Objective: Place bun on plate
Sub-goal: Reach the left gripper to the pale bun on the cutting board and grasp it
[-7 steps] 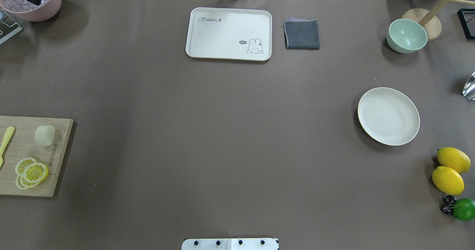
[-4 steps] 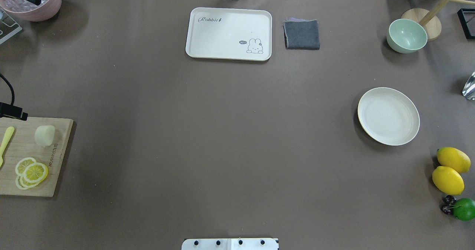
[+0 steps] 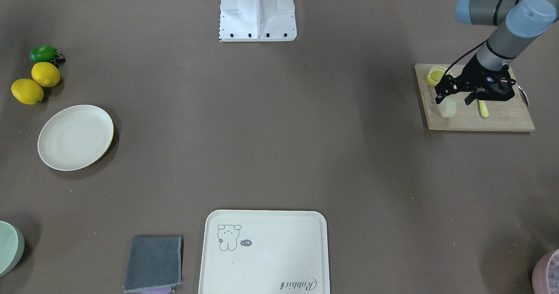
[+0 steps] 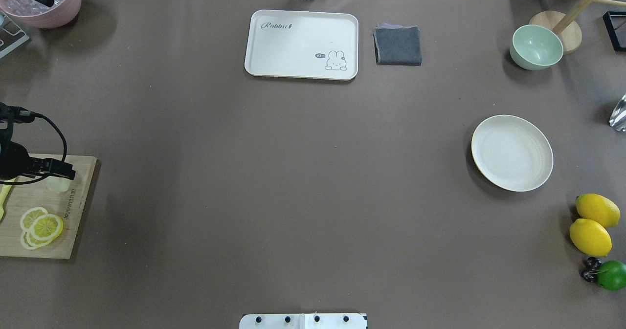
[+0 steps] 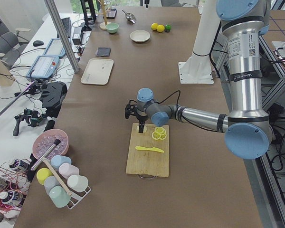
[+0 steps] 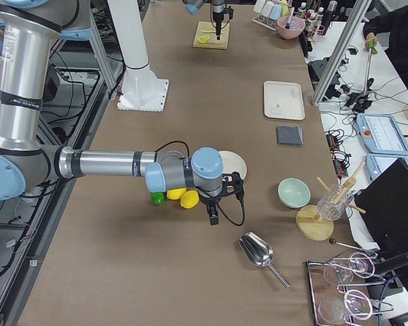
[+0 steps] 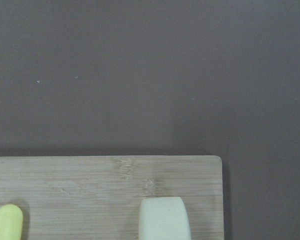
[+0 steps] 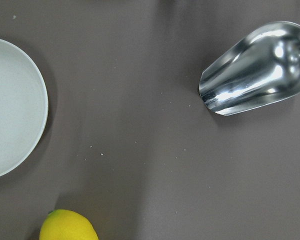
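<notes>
The bun (image 3: 448,109) is a pale cream block near the corner of a wooden cutting board (image 4: 78,211). In the left wrist view the bun (image 7: 165,219) shows at the bottom edge, on the board (image 7: 80,185). My left gripper (image 3: 452,98) hangs open just above it, and from overhead the left gripper (image 4: 58,172) hides most of the bun (image 4: 59,186). The round cream plate (image 4: 512,153) lies far off on the right half of the table. My right gripper (image 6: 213,216) hovers beside the plate (image 8: 10,130); it is open.
Lemon slices (image 4: 41,227) and a yellow knife (image 3: 483,109) share the board. Two lemons (image 4: 592,224) and a lime (image 4: 611,275) lie near the plate, a metal scoop (image 8: 255,67) beyond. A tray (image 4: 301,44), grey cloth (image 4: 397,45) and green bowl (image 4: 536,47) stand at the back.
My left arm has come in from the table's left edge and now sits over the bun, covering most of it from overhead. Nothing else has moved.
</notes>
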Motion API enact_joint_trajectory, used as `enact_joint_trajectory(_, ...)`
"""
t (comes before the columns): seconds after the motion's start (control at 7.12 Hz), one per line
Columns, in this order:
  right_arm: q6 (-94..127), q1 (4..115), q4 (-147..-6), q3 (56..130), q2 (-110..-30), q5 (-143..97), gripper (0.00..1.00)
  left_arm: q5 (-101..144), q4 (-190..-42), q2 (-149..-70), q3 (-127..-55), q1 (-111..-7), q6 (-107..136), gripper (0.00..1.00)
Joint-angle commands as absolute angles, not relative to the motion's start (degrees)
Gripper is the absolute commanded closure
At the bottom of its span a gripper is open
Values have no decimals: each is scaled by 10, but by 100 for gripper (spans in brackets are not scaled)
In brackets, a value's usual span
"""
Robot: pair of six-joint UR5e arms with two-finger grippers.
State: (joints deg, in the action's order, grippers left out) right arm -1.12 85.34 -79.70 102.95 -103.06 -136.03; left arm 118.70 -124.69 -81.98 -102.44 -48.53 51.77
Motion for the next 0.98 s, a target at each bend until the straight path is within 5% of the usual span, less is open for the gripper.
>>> enact_joint_trajectory(0.0, -11, 851, -796, 1022, -1030, -1360, 0, 1178, -1248, -826, -1017, -459, 535, 13)
enact_joint_trajectory(0.84, -11, 849, -796, 1022, -1030, -1361, 0, 1179, -1245, -825, -1005, -465, 500, 60)
